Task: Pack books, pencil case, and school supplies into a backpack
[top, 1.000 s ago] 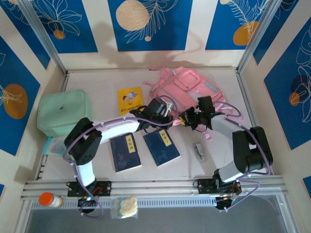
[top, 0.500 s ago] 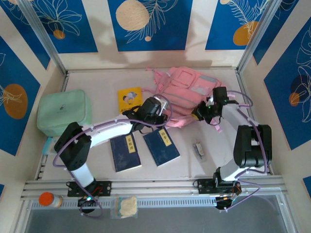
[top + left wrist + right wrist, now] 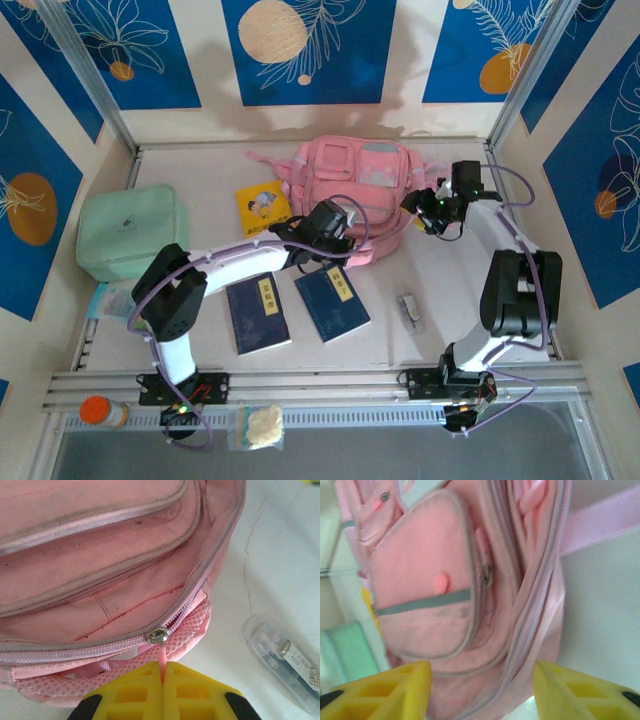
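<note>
1 pink backpack point(image 3: 350, 185) lies at the far middle of the counter point(image 3: 450, 290), front pockets up. The left claw point(image 3: 162, 672) is pressed together on the pink zipper pull point(image 3: 162, 654) at the bag's near edge. The right claw point(image 3: 480, 670) stands apart at the bag's right side, gripping nothing. 1 yellow book point(image 3: 263, 205) lies just beside the bag's left. 2 navy books point(image 3: 258, 312) sit nearer the arms, with the small pale school supply point(image 3: 408, 308) to their right. The teal pencil case point(image 3: 115, 298) is by the left edge.
</note>
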`<state>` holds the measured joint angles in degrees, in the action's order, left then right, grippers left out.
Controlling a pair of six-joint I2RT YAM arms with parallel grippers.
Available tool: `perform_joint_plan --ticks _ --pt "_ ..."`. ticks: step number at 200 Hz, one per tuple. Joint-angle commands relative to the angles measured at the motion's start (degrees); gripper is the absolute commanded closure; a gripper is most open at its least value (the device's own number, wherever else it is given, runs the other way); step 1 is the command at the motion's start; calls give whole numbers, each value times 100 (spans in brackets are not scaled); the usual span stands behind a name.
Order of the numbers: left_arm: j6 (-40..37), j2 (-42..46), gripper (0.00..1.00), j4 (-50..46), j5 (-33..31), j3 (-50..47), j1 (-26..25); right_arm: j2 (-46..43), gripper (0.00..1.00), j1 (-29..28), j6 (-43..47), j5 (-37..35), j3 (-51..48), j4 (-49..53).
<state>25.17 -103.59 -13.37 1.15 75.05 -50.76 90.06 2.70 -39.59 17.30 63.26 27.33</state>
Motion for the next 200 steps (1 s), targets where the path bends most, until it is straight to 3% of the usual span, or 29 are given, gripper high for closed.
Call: perform_joint_plan --ticks 1,30,62,95,122,141,200 --pt "67 -34 100 -40 -25 247 -30 -456 39 -291 -701 625 -639 -196" --pt "72 -107 100 -46 104 213 -30 -629 34 -909 -1800 572 -1305 -1036" --pt "63 -144 100 -122 155 134 -31 -104 35 -1264 -2304 278 -1151 -1416" --pt "-74 -153 100 -161 236 127 -30 241 49 -1436 -2459 -191 -1076 -1684" --pt "-321 -124 100 -324 129 156 -30 373 83 -1397 -1974 -423 -851 -1317" --pt "-442 -68 100 -463 -58 127 -9 274 97 -1242 -1571 -570 -754 -913" --pt "-1079 212 100 -617 79 -368 531 -344 100 -303 -158 -23 -608 -37"
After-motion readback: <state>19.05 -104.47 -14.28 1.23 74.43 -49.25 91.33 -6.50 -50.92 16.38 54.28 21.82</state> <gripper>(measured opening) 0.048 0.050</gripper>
